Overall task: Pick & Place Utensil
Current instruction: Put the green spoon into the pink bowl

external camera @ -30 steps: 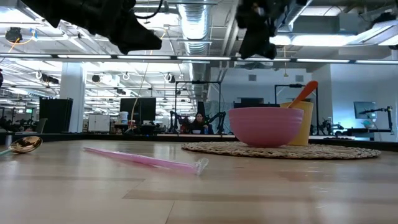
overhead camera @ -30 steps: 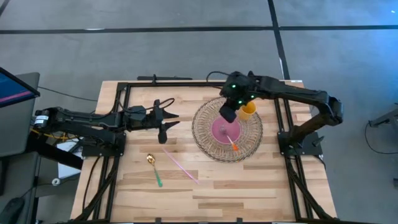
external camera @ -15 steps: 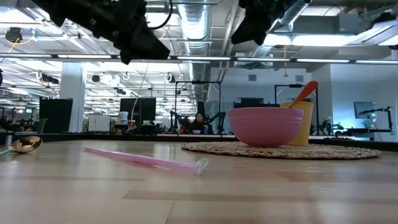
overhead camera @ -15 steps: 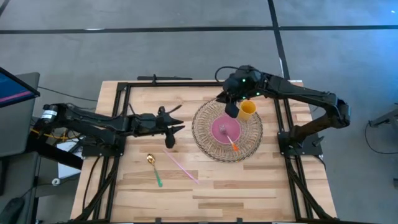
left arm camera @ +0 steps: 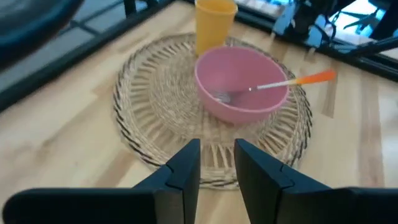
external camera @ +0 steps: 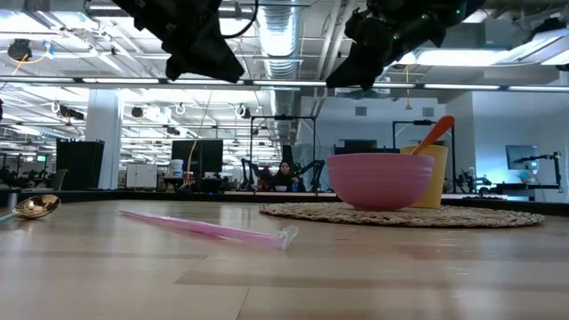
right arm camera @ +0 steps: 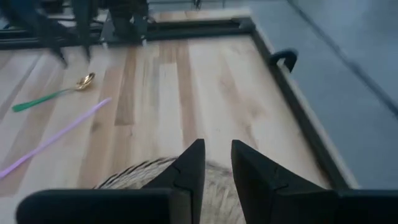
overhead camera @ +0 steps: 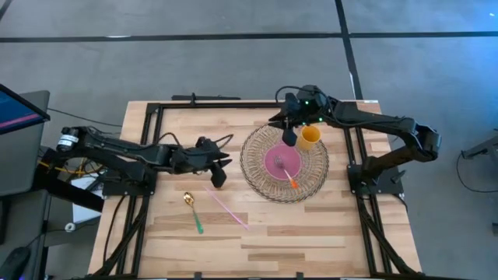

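Left gripper (overhead camera: 219,173): I see it hovering above the bare wooden table (overhead camera: 311,225), between the round woven straw placemat (overhead camera: 257,175) and the loose utensils; jaws only narrowly apart, holding nothing.
Right gripper (overhead camera: 289,137): it hangs over the far edge of the placemat, just beside the yellow plastic cup (overhead camera: 309,138); jaws narrow, empty.
Utensils: the gold-bowled spoon with a green handle (overhead camera: 193,212) and the thin pink straw (overhead camera: 226,207) lie on the wood, left of the placemat; an orange-handled fork (overhead camera: 289,176) rests in the pink plastic bowl (overhead camera: 278,162).
Risk: I judge the flat straw may skid or roll away if narrow jaws come down off-centre; a low approach could scrape the table.
Risk, right arm: a swing could tip the cup.
Hidden: I cannot tell which utensil is meant.
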